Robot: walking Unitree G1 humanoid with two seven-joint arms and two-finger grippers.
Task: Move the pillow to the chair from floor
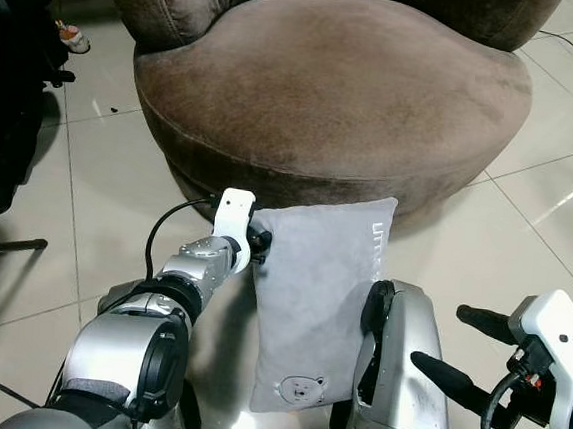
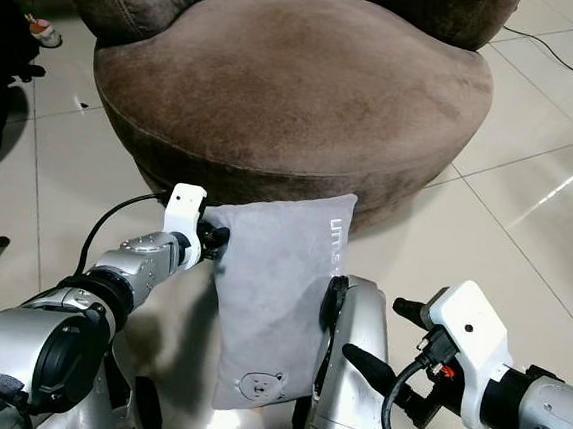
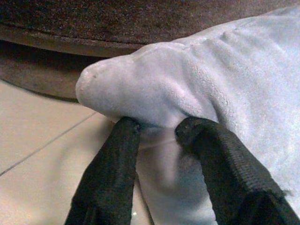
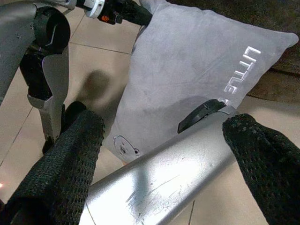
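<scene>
Item: grey pillow (image 1: 319, 298), corner pinched in my left pincer (image 3: 157, 129), right pincer (image 4: 164, 154) wide and idle; I should lift clear of the chair (image 1: 358, 90) rim before releasing.

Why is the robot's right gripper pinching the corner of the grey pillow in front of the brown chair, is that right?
Not quite: the left gripper is the one pinching the pillow by its corner, as the left wrist view shows. The right gripper is open and off to the side, holding nothing. The rest is right: the pillow is grey and in front of the brown chair.
</scene>
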